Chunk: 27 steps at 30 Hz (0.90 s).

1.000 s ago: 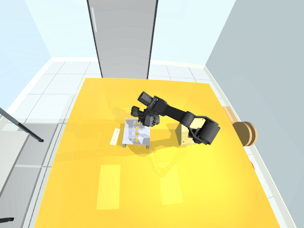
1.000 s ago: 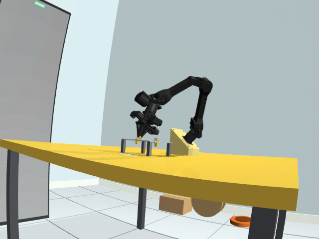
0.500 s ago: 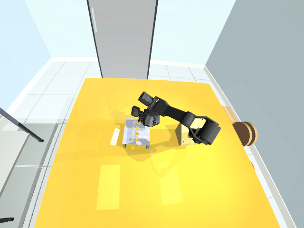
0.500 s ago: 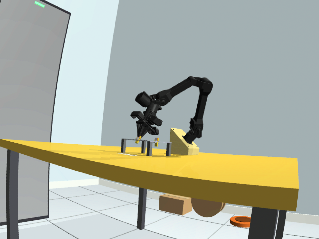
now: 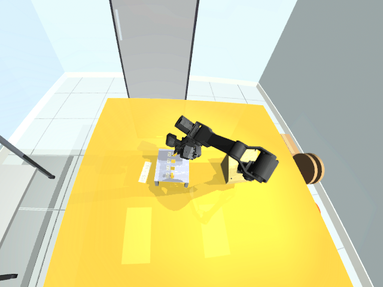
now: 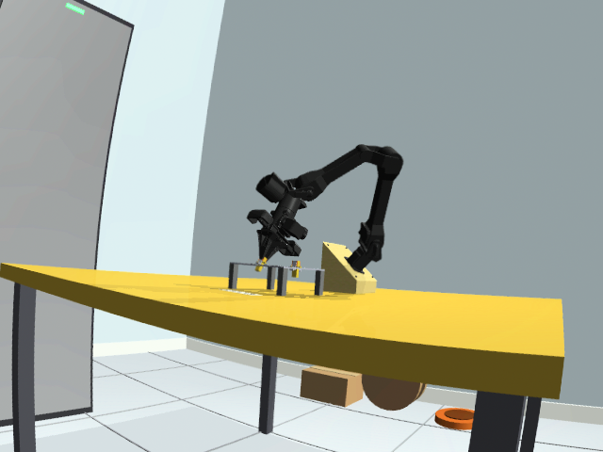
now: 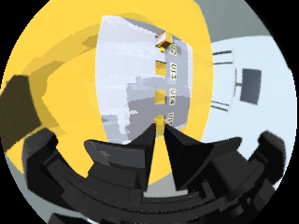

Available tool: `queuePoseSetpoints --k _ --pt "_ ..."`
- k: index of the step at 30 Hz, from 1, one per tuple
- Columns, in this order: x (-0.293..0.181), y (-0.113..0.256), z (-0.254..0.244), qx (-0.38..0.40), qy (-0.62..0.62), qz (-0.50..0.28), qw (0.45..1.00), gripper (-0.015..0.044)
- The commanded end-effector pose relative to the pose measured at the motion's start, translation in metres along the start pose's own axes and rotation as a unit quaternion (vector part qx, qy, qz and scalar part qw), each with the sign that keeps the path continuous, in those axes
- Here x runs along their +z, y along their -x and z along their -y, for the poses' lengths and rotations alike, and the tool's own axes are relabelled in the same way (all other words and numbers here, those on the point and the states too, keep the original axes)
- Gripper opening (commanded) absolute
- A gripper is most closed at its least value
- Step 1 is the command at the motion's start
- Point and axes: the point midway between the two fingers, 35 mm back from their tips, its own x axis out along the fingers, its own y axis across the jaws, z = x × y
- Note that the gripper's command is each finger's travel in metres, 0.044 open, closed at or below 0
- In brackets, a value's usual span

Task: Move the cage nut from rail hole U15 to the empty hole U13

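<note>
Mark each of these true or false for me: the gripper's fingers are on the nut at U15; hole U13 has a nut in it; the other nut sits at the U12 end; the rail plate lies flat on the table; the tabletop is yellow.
1. Gripper on U15's nut: true.
2. U13 filled: false, it is empty.
3. Other nut at U12: true.
4. Plate flat on table: false, legs raise it.
5. Yellow tabletop: true.

Yellow table (image 5: 247,216) (image 6: 438,321) (image 7: 61,51) — rail plate stand (image 5: 161,168) (image 6: 234,276) (image 7: 112,61), label strip (image 5: 144,171) (image 6: 240,292), arm's base (image 5: 231,173) (image 6: 335,277).
</note>
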Motion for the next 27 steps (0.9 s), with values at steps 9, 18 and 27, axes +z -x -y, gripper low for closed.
queuePoseSetpoints --k 9,18,27 --pt "0.0008 0.0003 0.0009 -0.006 -0.001 0.001 1.0 0.0031" --pt "0.0008 0.0001 0.0016 -0.003 -0.001 0.001 1.0 0.0031" --pt "0.0008 0.0001 0.0024 0.001 -0.001 0.001 1.0 0.0031"
